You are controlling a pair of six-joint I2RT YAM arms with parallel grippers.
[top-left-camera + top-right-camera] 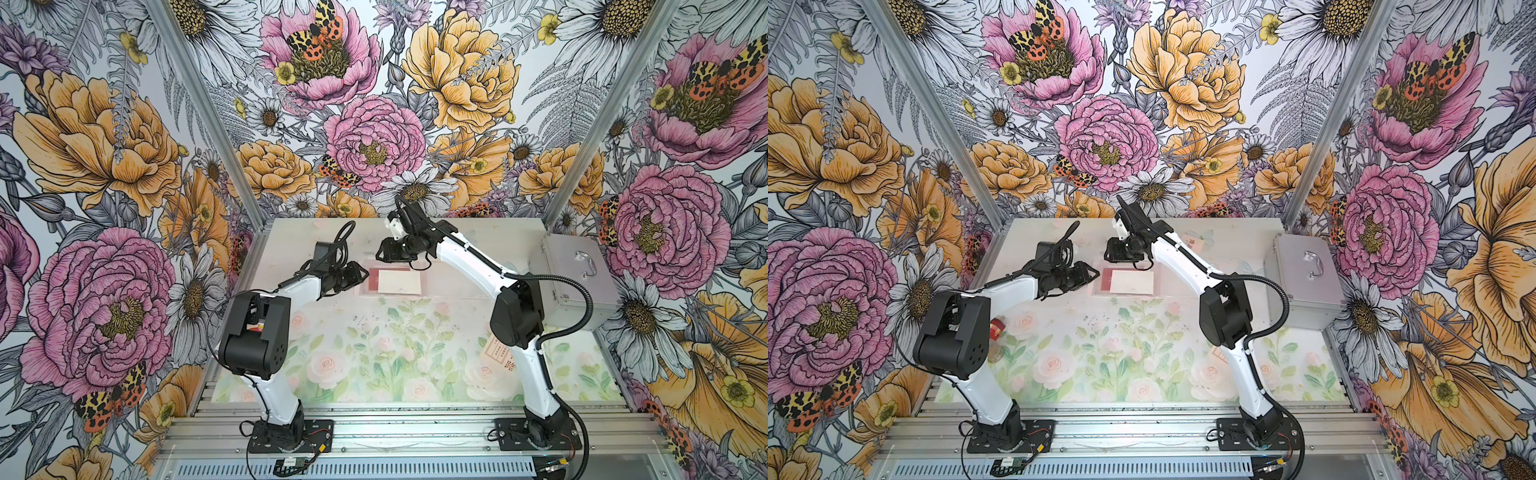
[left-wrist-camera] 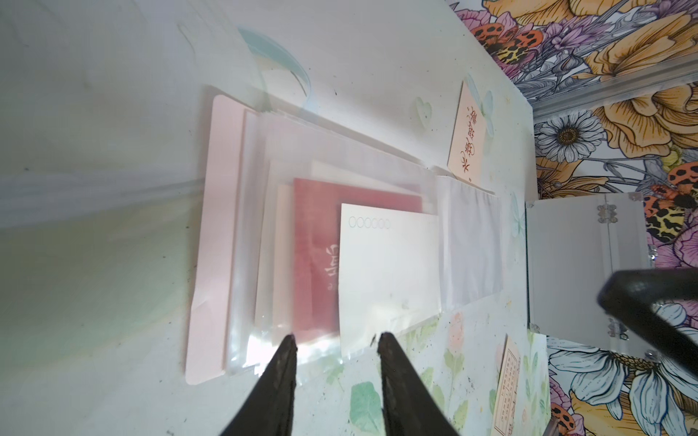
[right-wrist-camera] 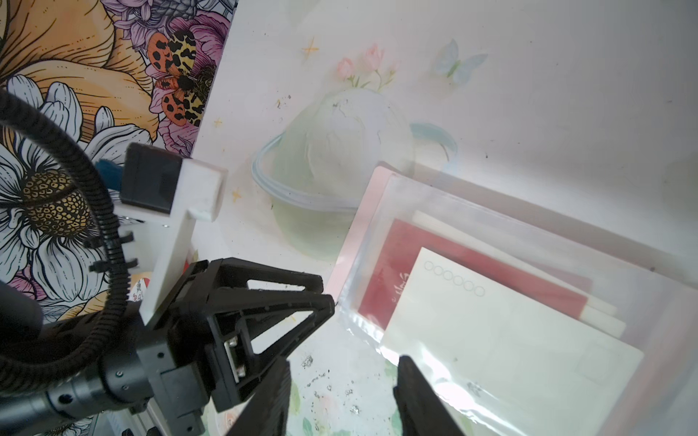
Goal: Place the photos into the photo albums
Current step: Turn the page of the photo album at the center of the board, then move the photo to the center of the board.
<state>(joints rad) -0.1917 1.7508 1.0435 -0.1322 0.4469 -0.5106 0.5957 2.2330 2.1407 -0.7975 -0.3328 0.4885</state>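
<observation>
1. In both top views the photo album [image 1: 390, 294] [image 1: 1125, 293] lies flat on the far half of the flower-printed bench [image 1: 374, 340] [image 1: 1100, 353]. Its long side runs across, between the arms. The left tool [image 1: 365, 274] [image 1: 1096, 274] is at its left end, and the right tool [image 1: 379, 255] [image 1: 1109, 254] is by the far left corner. A boxy silver case [image 1: 577, 286] [image 1: 1304, 286] stands to the right.
2. From the left wrist, the left tool [image 2: 336, 349] has its dark tapered fingers [image 2: 285, 362] apart and empty, with the tips at the glossy clear sleeve [image 2: 472, 241]. The album cover [image 2: 217, 226] is matte pale pink with rounded corners. A red card [image 2: 321, 245] looks hazy under the plastic. A crisp cream card [image 2: 389, 271], printed with a row of small circles, overlaps it, lengthwise with the album. A loose cream card [image 2: 466, 136] with red characters lies just beside the album.
3. From the right wrist, the right tool [image 3: 340, 381] hangs with its jaws apart and gripping nothing, over the crinkled corner of the sleeve [image 3: 362, 324]. The left tool's open-framed black fingers [image 3: 321, 298] reach the same edge.
</observation>
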